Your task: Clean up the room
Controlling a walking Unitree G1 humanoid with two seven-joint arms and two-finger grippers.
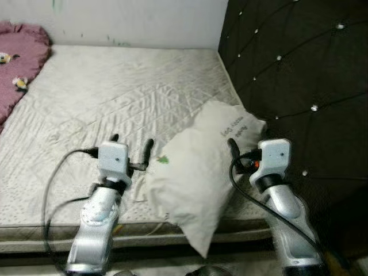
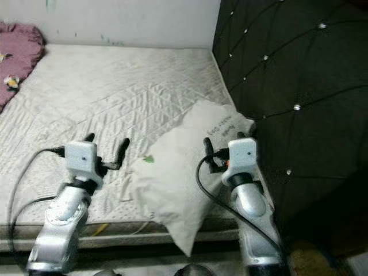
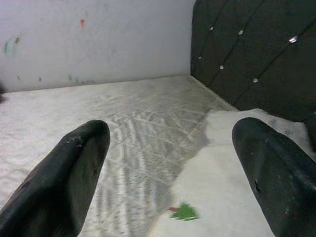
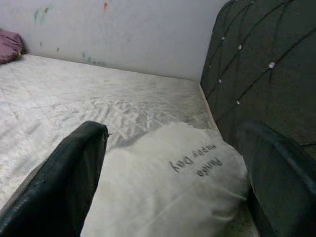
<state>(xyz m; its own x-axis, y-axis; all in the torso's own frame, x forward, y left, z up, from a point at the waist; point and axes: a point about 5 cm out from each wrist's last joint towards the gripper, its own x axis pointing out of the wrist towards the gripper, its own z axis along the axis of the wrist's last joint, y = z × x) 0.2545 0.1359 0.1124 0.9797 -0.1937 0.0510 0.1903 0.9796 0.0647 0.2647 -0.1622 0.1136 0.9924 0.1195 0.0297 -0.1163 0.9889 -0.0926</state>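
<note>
Pillow [image 1: 198, 184], white, crumpled, lying on the near right corner of the mattress [image 1: 115, 98], one corner drooping over the front edge toward the floor. Printed with small dark lettering near its upper end and marked by a small green patch on its left side. Resting just beside the dark tufted headboard [image 1: 299, 75] with shiny buttons along the right.

Left gripper [image 1: 131, 147] raised over the mattress just left of the pillow, black fingers [image 3: 74, 168] spread wide apart, holding nothing. Right gripper [image 4: 168, 187] hovering at the pillow's right edge, close to the headboard, fingers likewise spread wide with the pillow's lettered end lying between and beyond them; cannot tell whether touching the fabric. Black cables looping from both wrists.

Quilted mattress bare, diamond-stitched. Purple blanket [image 1: 20, 63] bunched at the far left. White wall [image 1: 126, 20] behind, flecked with small coloured marks.
</note>
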